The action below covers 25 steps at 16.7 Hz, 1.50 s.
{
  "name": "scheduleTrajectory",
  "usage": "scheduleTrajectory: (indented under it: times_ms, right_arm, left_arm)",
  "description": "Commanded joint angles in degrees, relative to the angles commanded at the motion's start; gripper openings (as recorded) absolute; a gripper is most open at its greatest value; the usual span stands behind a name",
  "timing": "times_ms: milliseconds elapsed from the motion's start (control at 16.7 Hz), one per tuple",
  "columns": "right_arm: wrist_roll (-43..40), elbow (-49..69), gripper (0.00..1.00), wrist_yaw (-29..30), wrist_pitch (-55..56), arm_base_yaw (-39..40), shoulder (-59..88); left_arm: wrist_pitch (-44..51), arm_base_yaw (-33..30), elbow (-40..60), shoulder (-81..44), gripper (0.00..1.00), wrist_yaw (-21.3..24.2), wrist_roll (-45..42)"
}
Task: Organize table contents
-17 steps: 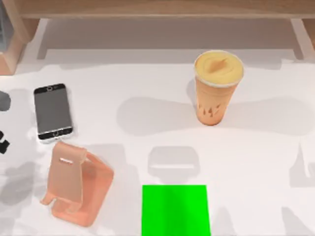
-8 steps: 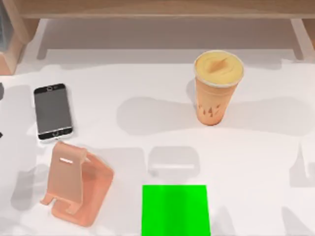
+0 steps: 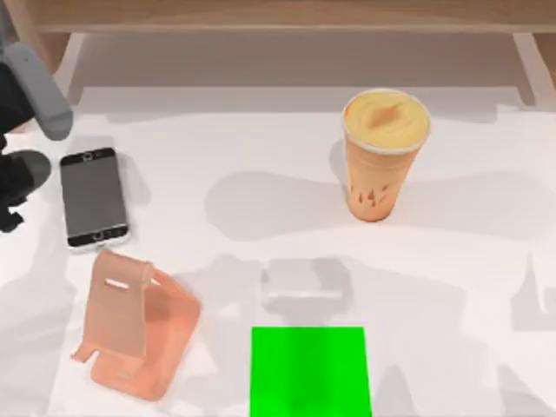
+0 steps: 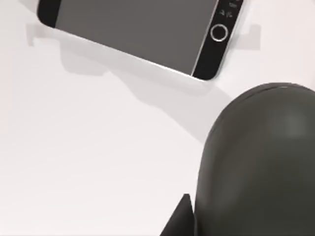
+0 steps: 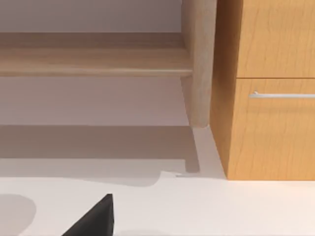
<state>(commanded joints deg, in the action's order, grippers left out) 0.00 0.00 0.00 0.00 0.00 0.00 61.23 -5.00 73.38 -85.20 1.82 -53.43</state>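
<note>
Presently, my left claw [image 3: 13, 187] hangs at the counter's [image 3: 261, 139] nine o'clock edge, beside the smartphone [image 3: 93, 198]. In the left wrist view the mouse [image 4: 261, 162] sits close under the camera; whether the claw grips it, I cannot tell. The mouse looks light, rigid and smooth: pinch its flanks. The cup [image 3: 382, 156] stands upright toward one o'clock, likely top-heavy. The right arm is parked by the shelf [image 5: 98, 59].

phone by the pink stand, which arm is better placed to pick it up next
Left. The left end effector sits at the table's left edge beside the phone, with the mouse close under it. The right arm's wrist view faces the wooden shelf, away from the phone.
</note>
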Motion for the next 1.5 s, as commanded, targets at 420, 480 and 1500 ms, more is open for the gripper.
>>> scheduleTrajectory:
  times_ms: [420,480,1500]
  right_arm:
    - [0.0,0.0,1.0,0.0,0.0,0.0,0.0]
    - [0.0,0.0,1.0,0.0,0.0,0.0,0.0]
    - [0.0,0.0,1.0,0.0,0.0,0.0,0.0]
  left_arm:
    - [-2.7,-21.4,6.4,-1.5,0.0,0.9,-36.9]
    - [-3.2,-24.6,6.8,-2.8,0.0,0.9,-41.1]
    - [-7.7,-51.4,2.9,-27.9,0.0,-1.2,-71.7]
